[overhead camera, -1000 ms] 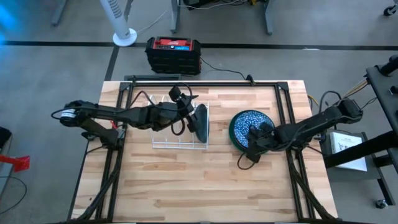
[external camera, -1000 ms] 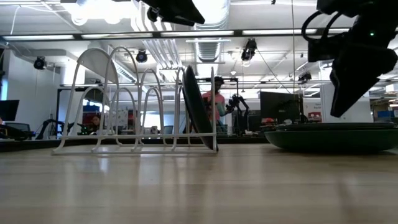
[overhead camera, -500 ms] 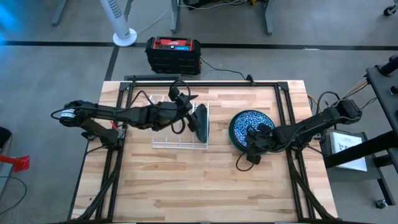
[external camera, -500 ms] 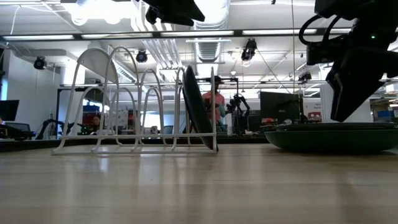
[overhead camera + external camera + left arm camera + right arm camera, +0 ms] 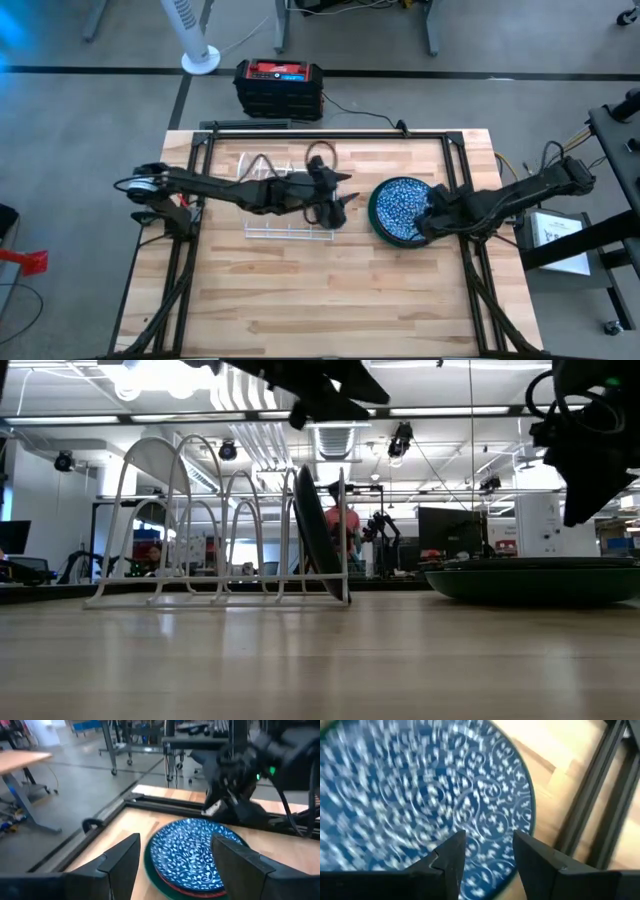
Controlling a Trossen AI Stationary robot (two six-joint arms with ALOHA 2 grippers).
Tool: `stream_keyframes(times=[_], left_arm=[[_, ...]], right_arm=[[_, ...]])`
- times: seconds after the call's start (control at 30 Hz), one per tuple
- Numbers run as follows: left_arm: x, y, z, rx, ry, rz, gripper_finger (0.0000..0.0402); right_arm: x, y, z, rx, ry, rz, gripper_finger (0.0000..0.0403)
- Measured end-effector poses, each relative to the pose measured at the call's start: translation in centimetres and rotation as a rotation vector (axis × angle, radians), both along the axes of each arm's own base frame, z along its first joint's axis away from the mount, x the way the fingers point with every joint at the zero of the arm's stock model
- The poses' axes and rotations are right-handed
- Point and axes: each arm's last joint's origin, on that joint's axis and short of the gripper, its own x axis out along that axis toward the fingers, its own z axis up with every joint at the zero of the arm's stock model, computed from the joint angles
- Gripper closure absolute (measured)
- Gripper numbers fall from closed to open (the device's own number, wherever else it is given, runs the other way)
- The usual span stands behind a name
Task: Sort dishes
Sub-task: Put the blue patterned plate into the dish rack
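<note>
Under right gripper [image 5: 432, 222]: blue plate [image 5: 400, 203] topping stack, fingers apart, nothing held. Left gripper [image 5: 343, 199] past rack [image 5: 290, 205], apart, empty, facing stack. Dark plate [image 5: 316, 546] upright in rack. Risk: grippers collide over stack; shallow pinch slips rim.

text: none legible | labels: none readable | brands: none | numbers: none

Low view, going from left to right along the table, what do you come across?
white wire rack → dark plate standing on edge in the rack's right end → stack of plates lying flat, with the right gripper above it.
</note>
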Motion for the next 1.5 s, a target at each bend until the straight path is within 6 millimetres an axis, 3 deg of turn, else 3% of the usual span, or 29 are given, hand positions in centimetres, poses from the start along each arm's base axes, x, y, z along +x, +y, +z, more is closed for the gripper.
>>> stream_keyframes(times=[0.17, 0.4, 0.5, 0.73, 0.87, 0.93, 1.1, 1.27, 1.5], left_arm=[[3.7, -0.1, -1.5, -0.03, 0.149, 0.01, 0.017], [7.9, -0.2, -2.9, -0.015, 0.327, 0.009, 0.017], [8.7, -0.3, -3.6, -0.012, 0.394, 0.008, 0.017], [8.8, -0.6, -5.1, 0.006, 0.474, -0.002, 0.017], [8.9, -0.8, -6.1, 0.019, 0.5, -0.012, 0.017], [9.2, -0.8, -6.8, 0.015, 0.503, -0.012, 0.017], [9.3, -0.7, -8.2, 0.001, 0.534, 0.039, 0.017], [9.3, -0.5, -8.1, 0.033, 0.536, 0.089, 0.017], [10.0, -0.3, -7.6, 0.027, 0.45, 0.109, 0.017]], right_arm=[[-0.8, -0.3, -0.1, 0.023, -0.082, -0.063, 0.0268], [-0.6, -0.2, -1.0, 0.034, -0.054, -0.04, 0.0283], [0.1, 0.2, -1.3, 0.066, -0.038, 0.048, 0.0277], [2.2, 2.0, -2.0, 0.159, -0.115, 0.472, 0.025], [2.5, 2.2, -2.6, 0.164, -0.105, 0.527, 0.0239], [2.4, 2.2, -3.1, 0.16, -0.068, 0.509, 0.0236], [1.7, 1.6, -3.6, 0.12, -0.046, 0.255, 0.0236], [0.9, 1.3, -3.3, 0.123, -0.056, 0.078, 0.0248], [0.4, 1.1, -3.0, 0.131, -0.07, 0.015, 0.0262]])
